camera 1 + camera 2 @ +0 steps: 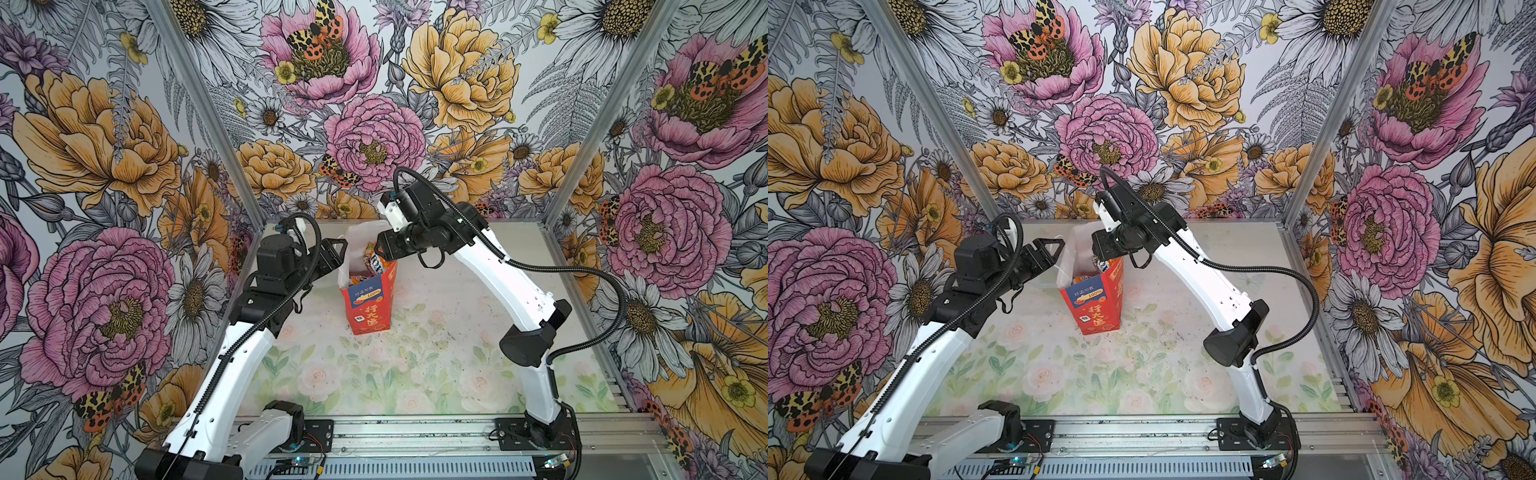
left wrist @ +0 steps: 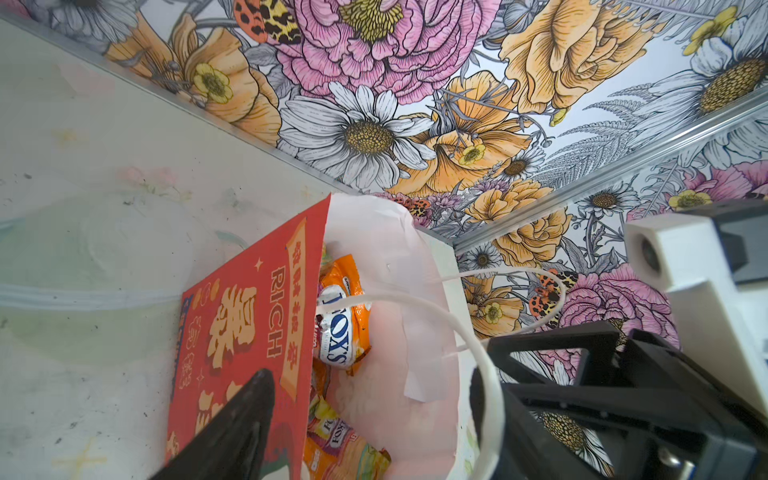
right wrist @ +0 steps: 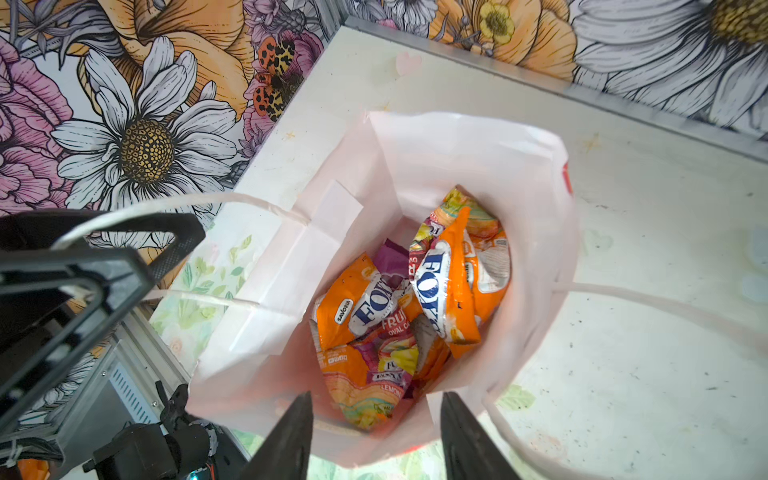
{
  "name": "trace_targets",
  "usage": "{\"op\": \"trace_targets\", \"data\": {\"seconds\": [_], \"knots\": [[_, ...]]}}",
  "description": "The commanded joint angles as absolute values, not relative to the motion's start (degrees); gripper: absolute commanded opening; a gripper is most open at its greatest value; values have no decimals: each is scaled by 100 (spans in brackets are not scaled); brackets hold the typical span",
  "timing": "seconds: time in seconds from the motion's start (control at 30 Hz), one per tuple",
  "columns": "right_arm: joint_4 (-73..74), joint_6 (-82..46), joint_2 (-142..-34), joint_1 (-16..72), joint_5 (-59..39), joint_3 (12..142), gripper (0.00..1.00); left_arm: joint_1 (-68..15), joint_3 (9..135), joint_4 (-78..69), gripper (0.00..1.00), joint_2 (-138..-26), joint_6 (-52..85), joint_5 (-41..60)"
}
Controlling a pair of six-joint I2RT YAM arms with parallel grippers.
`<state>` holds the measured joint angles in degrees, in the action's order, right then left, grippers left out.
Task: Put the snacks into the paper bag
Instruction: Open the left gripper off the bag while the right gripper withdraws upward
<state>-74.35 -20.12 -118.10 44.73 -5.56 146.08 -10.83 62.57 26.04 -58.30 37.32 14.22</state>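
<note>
The red paper bag [image 1: 368, 309] [image 1: 1096, 309] stands upright mid-table with its white-lined mouth open. Inside lie the snacks: orange packets [image 3: 453, 282] [image 3: 357, 311] [image 2: 345, 316] and a sliver of the purple packet [image 3: 392, 259] beneath them. My left gripper [image 1: 338, 253] [image 2: 372, 378] is open at the bag's left rim. One finger is outside the red wall [image 2: 249, 332], and a white cord handle [image 2: 457, 324] drapes over the other. My right gripper [image 1: 382, 249] [image 3: 376, 397] hangs open just above the bag's mouth, with nothing between its fingers.
Floral walls with metal corner posts [image 1: 199, 104] close in the back and sides. An aluminium rail [image 1: 415, 432] carries both arm bases at the front. A faint clear plastic shape [image 2: 95, 282] lies on the table left of the bag.
</note>
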Motion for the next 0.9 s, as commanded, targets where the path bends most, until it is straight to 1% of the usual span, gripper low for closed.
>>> {"op": "trace_targets", "data": {"seconds": [0.0, 0.23, 0.43, 0.5, 0.63, 0.77, 0.87], "knots": [[-7354, -1652, -11296, 4509, -102, 14676, 53, -914, 6445, 2851, 79, -5604, 3512, 1181], [-7354, -1267, -10502, 4343, 771, 14128, 57, -524, 6512, 3059, 84, -5307, 3318, 1147], [-7214, -981, -9770, 3671, 1139, 13235, 57, -232, 6375, 3041, 96, -5221, 3023, 1021], [-6919, -909, -9398, 3337, 1175, 12636, 57, -155, 6321, 3022, 99, -5208, 2903, 977], [-5870, -809, -8485, 2603, 1095, 11046, 57, -84, 5994, 2628, 99, -5101, 2596, 860], [-4666, -807, -7675, 1723, 699, 9311, 57, -21, 5529, 2047, 99, -4954, 2351, 650], [-3916, -776, -7374, 1175, 512, 8195, 57, 0, 5093, 1450, 99, -4850, 2173, 603]]}}
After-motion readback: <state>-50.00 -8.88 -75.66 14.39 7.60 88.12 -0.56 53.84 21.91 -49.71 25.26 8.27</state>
